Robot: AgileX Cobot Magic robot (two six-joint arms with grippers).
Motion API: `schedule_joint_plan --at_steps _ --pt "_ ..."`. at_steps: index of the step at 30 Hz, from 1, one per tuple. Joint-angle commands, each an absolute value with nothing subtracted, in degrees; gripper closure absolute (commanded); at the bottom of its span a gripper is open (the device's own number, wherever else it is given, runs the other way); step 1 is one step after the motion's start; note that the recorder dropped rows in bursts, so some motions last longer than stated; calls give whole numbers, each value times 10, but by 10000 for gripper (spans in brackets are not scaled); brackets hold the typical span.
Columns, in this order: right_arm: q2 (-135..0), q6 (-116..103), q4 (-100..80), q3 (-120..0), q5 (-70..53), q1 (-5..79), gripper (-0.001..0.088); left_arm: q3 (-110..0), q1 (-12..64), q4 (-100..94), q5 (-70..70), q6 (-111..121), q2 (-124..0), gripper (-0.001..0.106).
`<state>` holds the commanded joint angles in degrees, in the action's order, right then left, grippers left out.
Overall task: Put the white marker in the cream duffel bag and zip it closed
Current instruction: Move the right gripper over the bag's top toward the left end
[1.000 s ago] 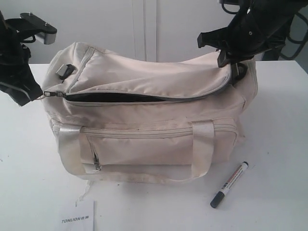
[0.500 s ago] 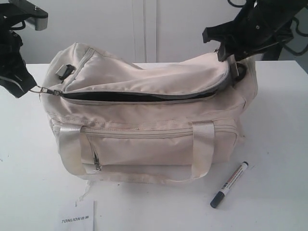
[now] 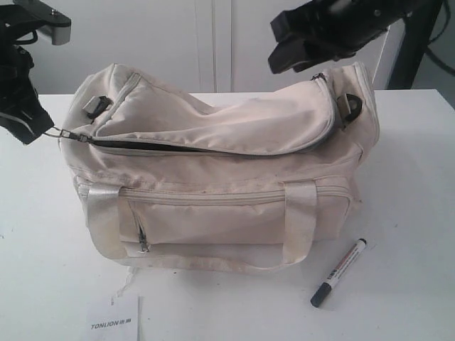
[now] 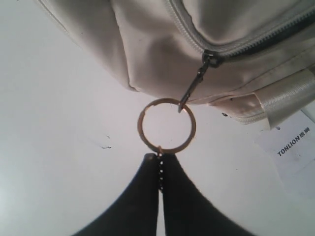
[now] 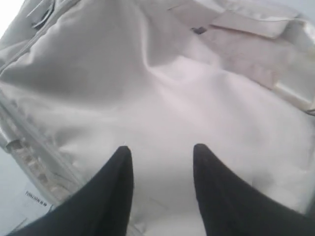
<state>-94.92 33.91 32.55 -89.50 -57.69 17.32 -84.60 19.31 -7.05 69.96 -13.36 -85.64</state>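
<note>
Marker [image 3: 339, 273] lies on table [image 3: 412, 177], front right of bag [image 3: 213, 163] and apart from it, bare tabletop all round. Bag's top zip gapes in a narrow dark slit; contents not visible. Left gripper [image 4: 159, 155] pinched on keyring [image 4: 140, 127]. Right gripper [image 5: 162, 152] part open, empty, over bag. Card [image 3: 114, 323] reads "TONLION".

Probably a lab, white table [image 3: 419, 185], plain wall panels [image 3: 178, 35]

Paper tag [image 3: 114, 324] lying on table [image 3: 416, 185] before cream duffel bag [image 3: 213, 163], showing black print "TONLION", small characters after it staying unreadable. White marker [image 3: 340, 272] carrying red label print, too small for reading.
</note>
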Motion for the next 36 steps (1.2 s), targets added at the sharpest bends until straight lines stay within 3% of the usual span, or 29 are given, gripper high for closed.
schedule_joint_plan --at_steps 8,15,21,28,36 --pt "-956 490 327 -878 -538 238 477 -846 193 -66 700 -137 -856 1053" --pt "-956 626 326 -854 -464 288 365 -846 193 -62 700 -138 -856 1053" --pt "-961 719 329 -833 -419 324 358 -846 193 -54 700 -138 -856 1053" --pt "-998 722 333 -832 -378 362 238 -846 193 -49 700 -140 -856 1053" --pt "-1040 722 343 -832 -328 408 233 -846 193 -49 700 -139 -856 1053"
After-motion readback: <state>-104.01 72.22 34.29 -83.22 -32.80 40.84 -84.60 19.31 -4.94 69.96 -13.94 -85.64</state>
